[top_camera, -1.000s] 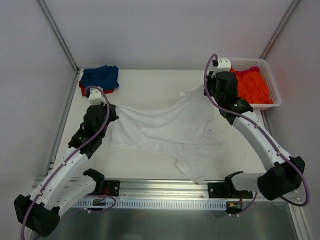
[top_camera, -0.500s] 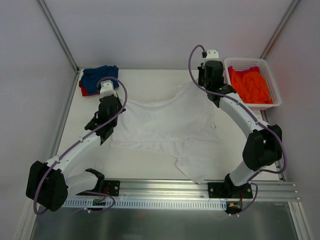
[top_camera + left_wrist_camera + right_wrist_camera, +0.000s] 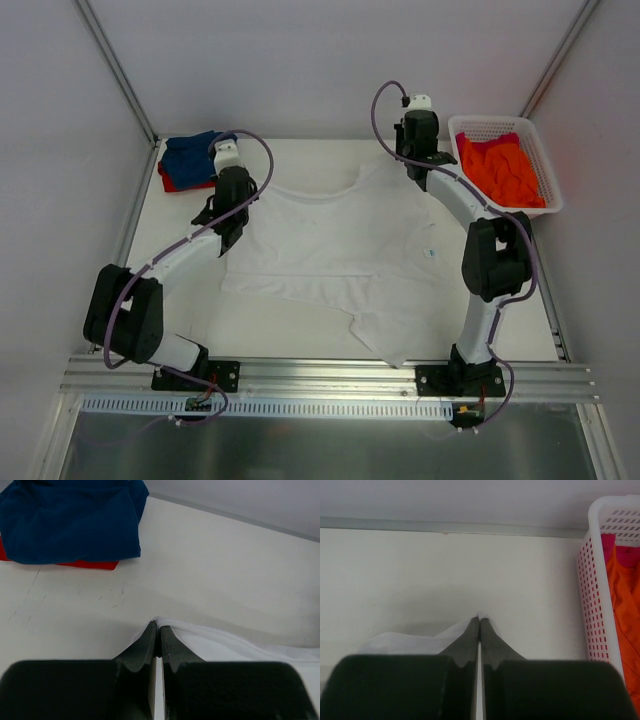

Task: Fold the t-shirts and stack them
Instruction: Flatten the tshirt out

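Observation:
The large white t-shirt [image 3: 340, 245] lies spread across the middle of the table, its lower part still creased. My left gripper [image 3: 238, 190] is shut on its far left shoulder edge [image 3: 172, 627]. My right gripper [image 3: 418, 150] is shut on its far right shoulder edge [image 3: 481, 615]. The cloth is stretched between them. A folded blue t-shirt [image 3: 195, 155] lies on a red one [image 3: 166, 182] at the far left corner, also seen in the left wrist view [image 3: 70, 520]. Orange t-shirts [image 3: 505, 172] fill the basket.
A white plastic lattice basket [image 3: 540, 160] stands at the far right, close to my right gripper; its wall shows in the right wrist view [image 3: 597, 605]. The back wall is just beyond both grippers. Metal rails run along the near edge [image 3: 320, 380].
Both grippers have moved toward the far edge, pulling the white shirt's shoulders with them. The shirt's top edge is now stretched flatter and lies farther back.

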